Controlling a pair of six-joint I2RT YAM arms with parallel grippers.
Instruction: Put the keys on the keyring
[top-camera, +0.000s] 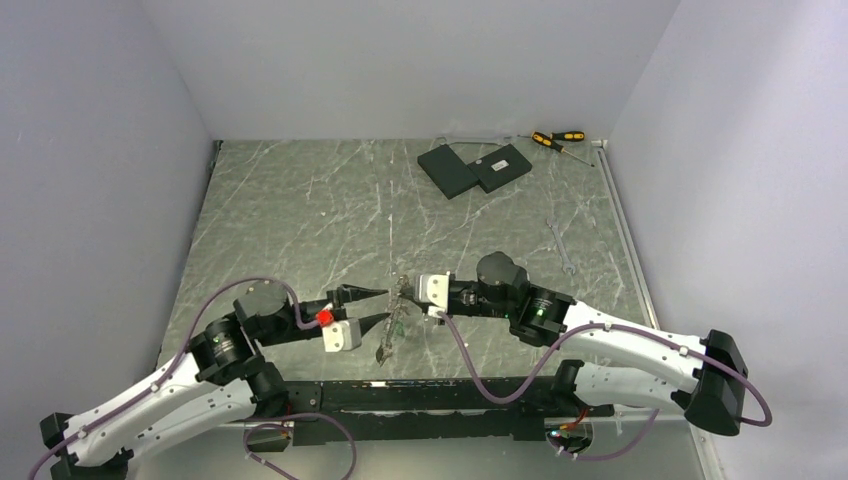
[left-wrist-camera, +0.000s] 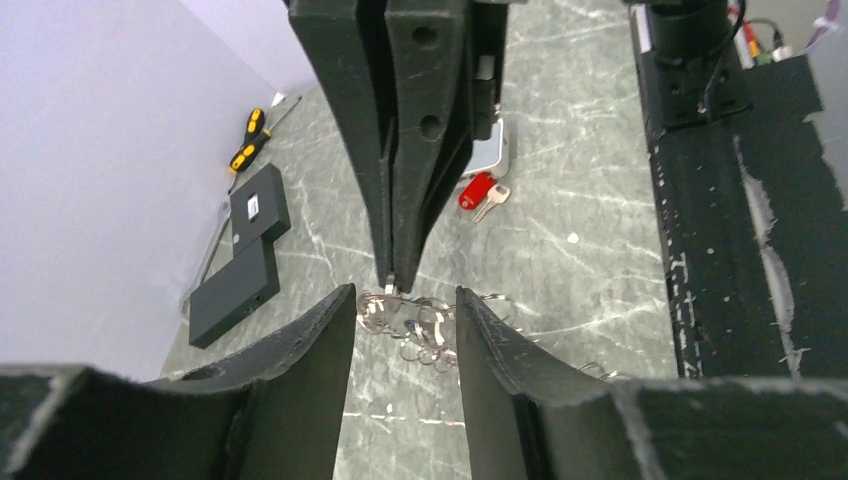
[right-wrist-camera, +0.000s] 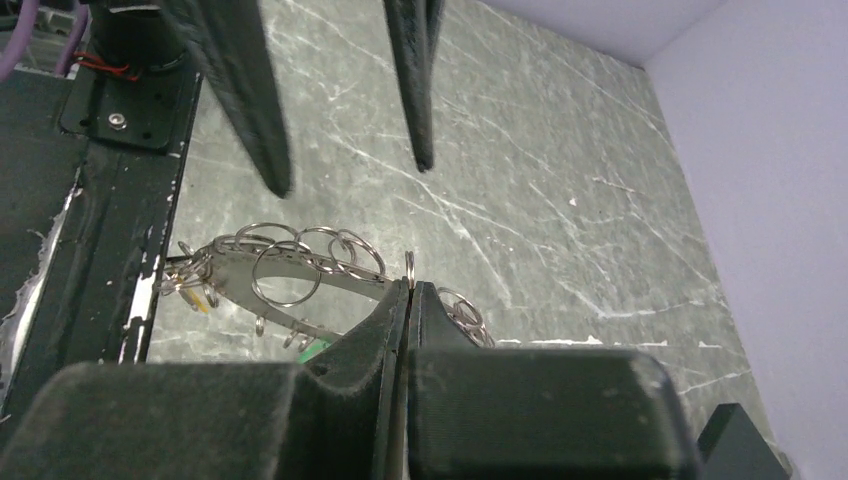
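**A:** How many arms were there, and what were their claws doing?

**B:** Two arms met at the near middle of one green marble table (top-camera: 300, 220). The right gripper (right-wrist-camera: 408, 290) was pinched tight on the edge of the one keyring (right-wrist-camera: 232, 268), a flat dark grey plate. Several small wire rings (right-wrist-camera: 285, 275) hung from it, too overlapped to count exactly. The left gripper (top-camera: 388, 304) stood partly open, its two fingers either side of the keyring's end. Whether they touched it could not be told.

**A:** And the keys?

**B:** Two showed. One red key (left-wrist-camera: 478, 192) lay flat on the table beyond the right gripper, apart from the keyring. One green key head (right-wrist-camera: 318, 347) peeked out below the keyring, and whether it hung from it was unclear.

**A:** Anything else?

**B:** At the far edge lay two flat black slabs (top-camera: 447, 168), touching. Two yellow-and-black screwdrivers (top-camera: 544, 140) lay just beside them. One small wrench (top-camera: 561, 248) lay alone towards the right side.
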